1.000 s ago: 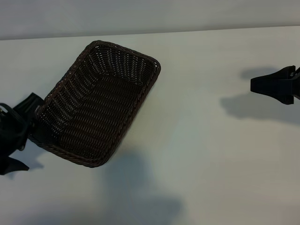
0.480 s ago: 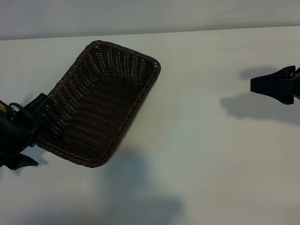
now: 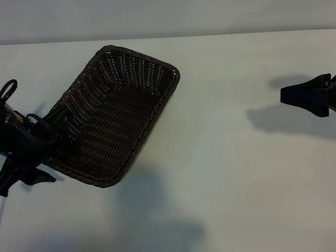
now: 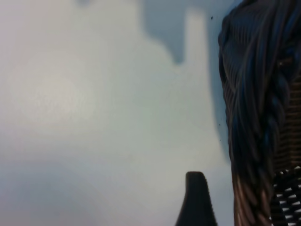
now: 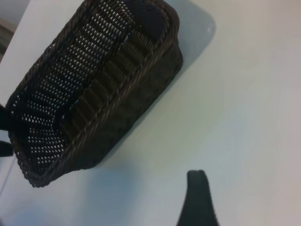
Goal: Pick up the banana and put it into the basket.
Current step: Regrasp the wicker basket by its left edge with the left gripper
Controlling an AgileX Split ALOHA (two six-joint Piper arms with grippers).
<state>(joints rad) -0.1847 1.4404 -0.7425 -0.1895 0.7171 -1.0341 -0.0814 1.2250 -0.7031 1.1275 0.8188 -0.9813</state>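
Note:
The dark brown woven basket (image 3: 139, 54) lies slantwise on the white table, left of centre, and nothing shows inside it. No banana shows in any view. My left gripper (image 3: 55, 148) is at the basket's short end nearest the left edge, its fingers spread apart and nothing held. In the left wrist view one black finger (image 4: 196, 200) stands just beside the basket's braided rim (image 4: 256, 117); whether it touches the wicker I cannot tell. My right gripper (image 3: 287, 95) hovers far off at the right edge, open and holding nothing. Its wrist view shows one finger (image 5: 197, 193) and the whole basket (image 5: 129, 117).
The white table (image 3: 231, 173) stretches bare between the basket and the right arm. Its far edge meets a pale wall (image 3: 168, 16) at the back. Arm shadows fall on the table in front of the basket and under the right gripper.
My left gripper has moved in from the left edge toward the basket's short end and now overlaps it. The basket and the right arm have stayed put.

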